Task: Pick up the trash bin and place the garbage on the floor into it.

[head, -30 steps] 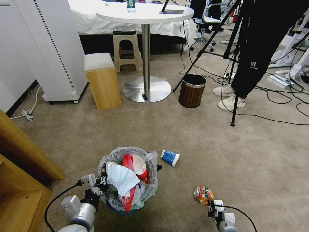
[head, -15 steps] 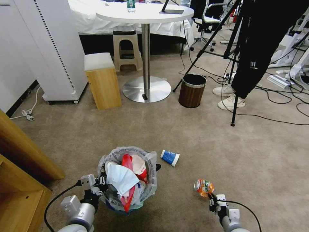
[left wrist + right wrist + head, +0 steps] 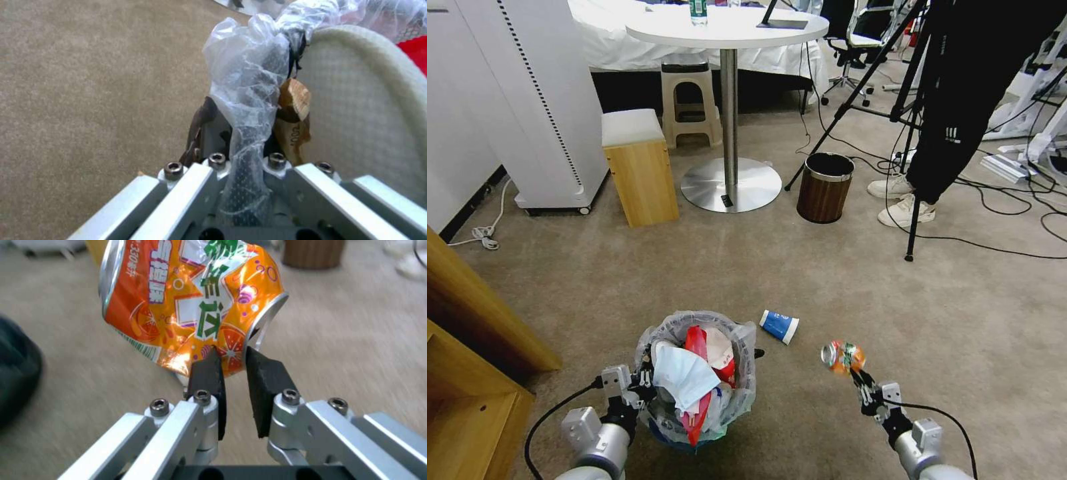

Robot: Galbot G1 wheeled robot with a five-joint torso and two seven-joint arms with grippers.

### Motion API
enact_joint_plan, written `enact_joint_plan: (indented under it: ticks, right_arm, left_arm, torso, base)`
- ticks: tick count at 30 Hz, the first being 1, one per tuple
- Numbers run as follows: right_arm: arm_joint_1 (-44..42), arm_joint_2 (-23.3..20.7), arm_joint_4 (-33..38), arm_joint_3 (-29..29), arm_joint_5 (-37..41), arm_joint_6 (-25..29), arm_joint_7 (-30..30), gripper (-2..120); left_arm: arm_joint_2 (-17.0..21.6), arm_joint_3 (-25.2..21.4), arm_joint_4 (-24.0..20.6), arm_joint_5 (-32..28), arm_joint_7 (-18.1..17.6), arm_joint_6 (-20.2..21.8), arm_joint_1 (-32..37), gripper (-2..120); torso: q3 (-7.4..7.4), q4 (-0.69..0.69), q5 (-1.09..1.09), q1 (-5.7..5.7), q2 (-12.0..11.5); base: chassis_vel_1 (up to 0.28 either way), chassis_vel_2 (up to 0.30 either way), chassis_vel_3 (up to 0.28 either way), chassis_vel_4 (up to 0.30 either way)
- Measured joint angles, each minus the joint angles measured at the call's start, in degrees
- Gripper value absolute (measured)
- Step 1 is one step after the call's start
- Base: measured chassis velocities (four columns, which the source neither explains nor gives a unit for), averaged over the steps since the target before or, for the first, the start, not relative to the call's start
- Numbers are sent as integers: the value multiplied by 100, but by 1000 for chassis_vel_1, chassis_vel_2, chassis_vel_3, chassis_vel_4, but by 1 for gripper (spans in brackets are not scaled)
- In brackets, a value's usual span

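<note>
The trash bin (image 3: 697,393), a round black wire-mesh basket lined with crinkled clear plastic, is gripped at its rim by the left gripper (image 3: 642,385), whose pads are closed over mesh and bag together, as seen from the left wrist. It is heaped with soft and crumpled litter: a light-blue mask (image 3: 684,379), red wrappers (image 3: 697,343), a white waffle-textured slipper (image 3: 356,100) and a cut wooden stick (image 3: 294,113) pressed against the liner (image 3: 249,83). To its right, the crushed orange can (image 3: 842,355), dented thin metal with a shiny rim, is pinched at its lower edge between the black pads of the right gripper (image 3: 854,375) and is held clear of the short-pile beige carpet (image 3: 947,320). Just beyond the bin, a blue-and-white paper cup (image 3: 780,326) lies on its side. Farther off stand a brown wood-grain bin (image 3: 825,187) with a metal rim, a round white pedestal table (image 3: 727,30), a wooden stool (image 3: 638,167) and black tripod legs (image 3: 914,200)
</note>
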Motion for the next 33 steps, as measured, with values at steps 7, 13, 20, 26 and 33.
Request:
enact_joint_plan:
  ticks: [7,13,20,26,33]
  right_arm:
    - [28,-24,230,-48,253,662,-513,11]
    - [96,-3,363,-129,540,1107,-1033,11]
    - [205,-66,776,-146,939,1533,-2446,11]
    - [335,-251,1027,-130,1084,1575,-3354,11]
    - [377,-523,1244,-227,1197,1404,-3846,11]
  left_arm:
    - [5,65,53,84,42,1,10,1]
    - [-2,111,91,143,67,2,5,1]
    - [9,222,183,271,94,1,-26,1]
    - [3,328,228,398,111,13,-39,1]
    - [-36,412,279,524,133,21,-60,1]
  torso:
    - [0,-1,0,0,0]
    - [0,0,0,0,1]
    - [0,0,-1,0,0]
    - [0,0,0,0,0]
    - [0,0,0,0,0]
  base:
    - [0,0,0,0]
    - [0,0,0,0]
    - [0,0,0,0]
    - [0,0,0,0]
    - [0,0,0,0]
